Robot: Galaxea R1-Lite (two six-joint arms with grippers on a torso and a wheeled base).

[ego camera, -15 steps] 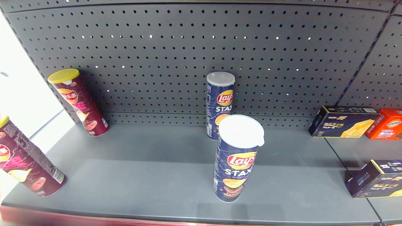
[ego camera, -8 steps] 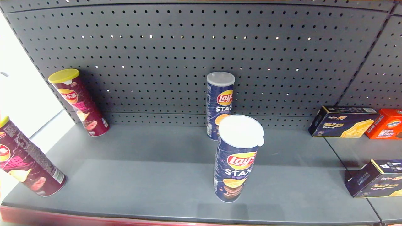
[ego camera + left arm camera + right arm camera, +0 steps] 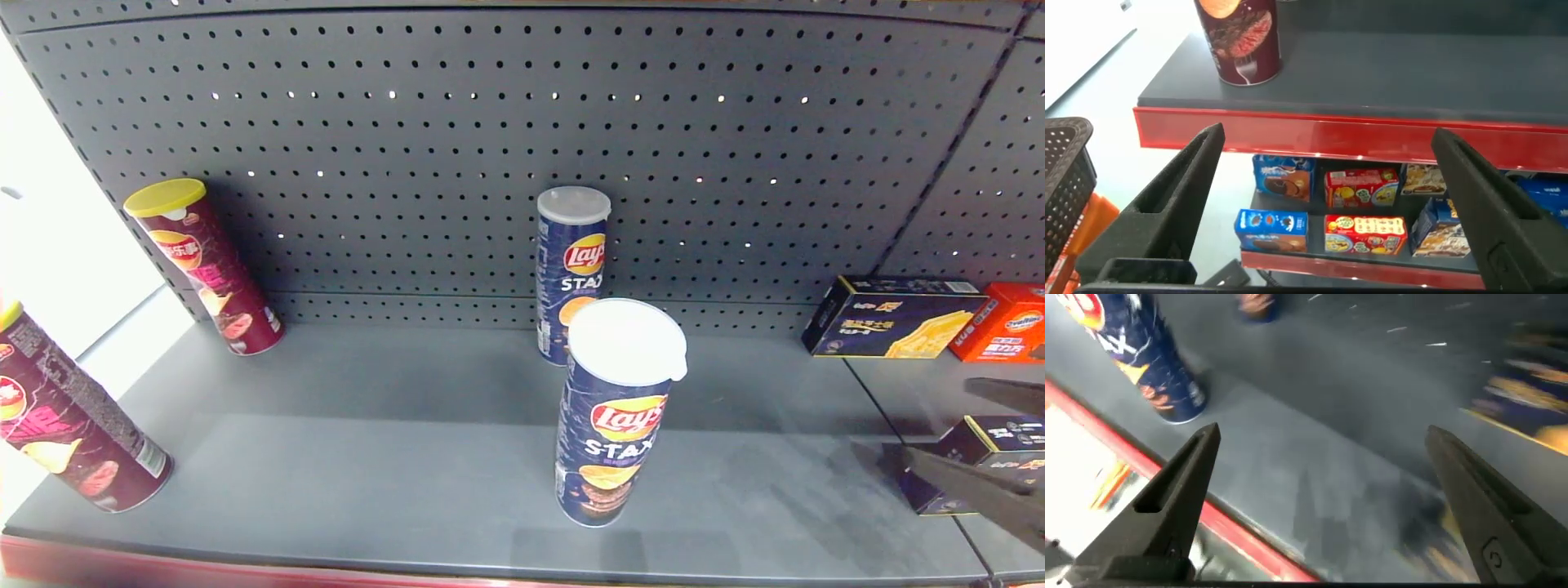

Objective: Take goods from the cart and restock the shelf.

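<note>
Right tool (image 3: pixel 992 441), right of front blue chip can (image 3: pixel 612 408), and left tool (image 3: pixel 1328 135), below the can's shelf (image 3: pixel 367 457): both spread, empty. Judged between placements; next the right tool goes to the front blue can.

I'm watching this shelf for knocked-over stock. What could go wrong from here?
The right gripper, jaws open and empty, hangs right by the dark box; a swing could shove it. The front blue can stands tall near the shelf edge; a sideways sweep might topple it.
</note>
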